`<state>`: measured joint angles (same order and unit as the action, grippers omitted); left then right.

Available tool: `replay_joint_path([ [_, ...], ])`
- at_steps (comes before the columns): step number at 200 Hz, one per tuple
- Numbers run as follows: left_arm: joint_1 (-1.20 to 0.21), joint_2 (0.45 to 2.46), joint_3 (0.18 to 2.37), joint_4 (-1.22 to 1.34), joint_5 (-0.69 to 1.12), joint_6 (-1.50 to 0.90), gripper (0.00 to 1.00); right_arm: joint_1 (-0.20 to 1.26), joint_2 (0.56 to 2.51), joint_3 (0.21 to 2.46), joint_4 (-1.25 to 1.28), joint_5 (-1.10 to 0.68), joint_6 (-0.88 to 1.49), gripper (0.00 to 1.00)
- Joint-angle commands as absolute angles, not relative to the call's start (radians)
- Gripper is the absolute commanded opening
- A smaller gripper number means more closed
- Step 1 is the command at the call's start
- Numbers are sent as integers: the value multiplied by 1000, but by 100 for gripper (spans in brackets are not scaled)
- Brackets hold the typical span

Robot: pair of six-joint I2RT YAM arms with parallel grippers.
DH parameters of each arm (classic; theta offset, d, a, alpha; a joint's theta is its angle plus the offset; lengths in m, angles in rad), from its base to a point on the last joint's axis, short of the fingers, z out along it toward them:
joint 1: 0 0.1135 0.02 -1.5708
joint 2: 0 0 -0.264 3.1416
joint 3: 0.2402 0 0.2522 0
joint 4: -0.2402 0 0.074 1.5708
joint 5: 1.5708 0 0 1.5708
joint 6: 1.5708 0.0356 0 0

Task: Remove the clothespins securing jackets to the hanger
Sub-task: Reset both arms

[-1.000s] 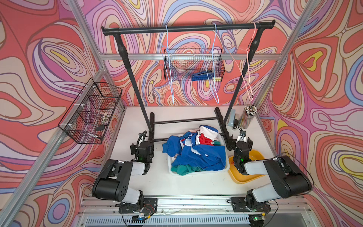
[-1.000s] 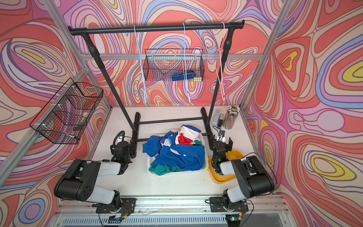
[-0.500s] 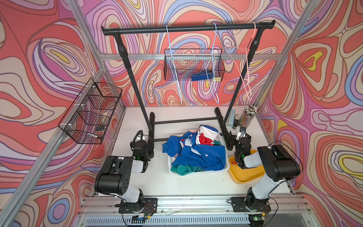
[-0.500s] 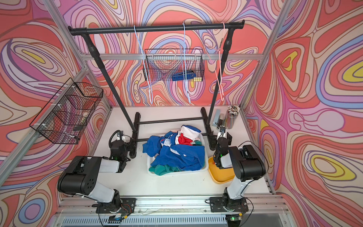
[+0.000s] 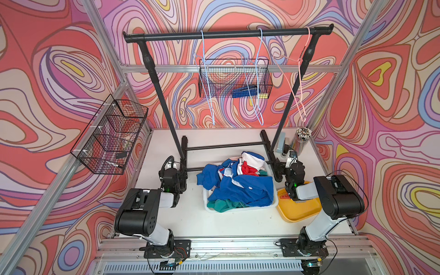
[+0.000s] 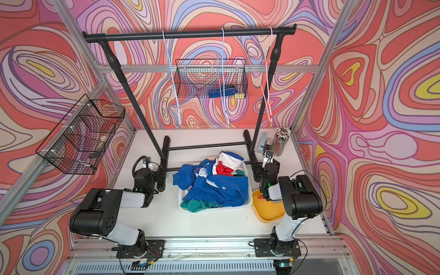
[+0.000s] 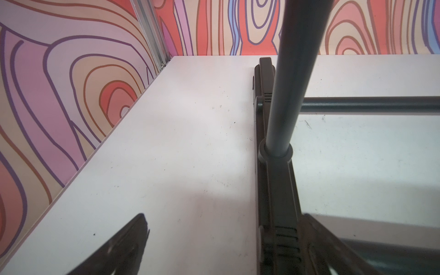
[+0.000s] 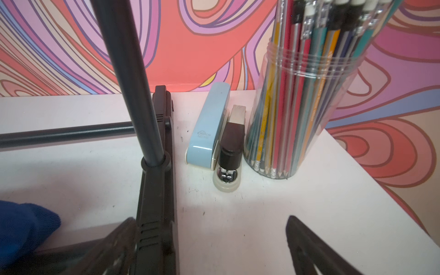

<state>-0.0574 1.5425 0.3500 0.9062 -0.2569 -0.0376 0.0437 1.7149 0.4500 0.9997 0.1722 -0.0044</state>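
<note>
While left gripper (image 7: 225,216) and right gripper (image 8: 209,219) sit parted and empty, the hangers (image 5: 210,100) carry no clothespin.
Both grippers hover low over the table (image 5: 214,228), each by a foot of the rack (image 5: 226,35). All three hangers hang high behind both arms, long axis vertical. Heaped jackets (image 5: 238,188) fill the white bin (image 5: 240,210) between the arms. One red-orange clothespin (image 5: 284,196), partly hidden, seems to lie in the yellow tray (image 5: 297,212) under the right arm, the nearer one. Task looks done.
</note>
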Motion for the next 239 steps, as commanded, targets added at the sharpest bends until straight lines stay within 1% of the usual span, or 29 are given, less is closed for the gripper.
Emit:
replay_joint_path([
  [1,-55,1545,364,924,-248,-37,100,34,1711,460,982,140,5,98],
  [239,-53,1547,367,920,-245,-38,100,34,1709,457,983,132,10,98],
])
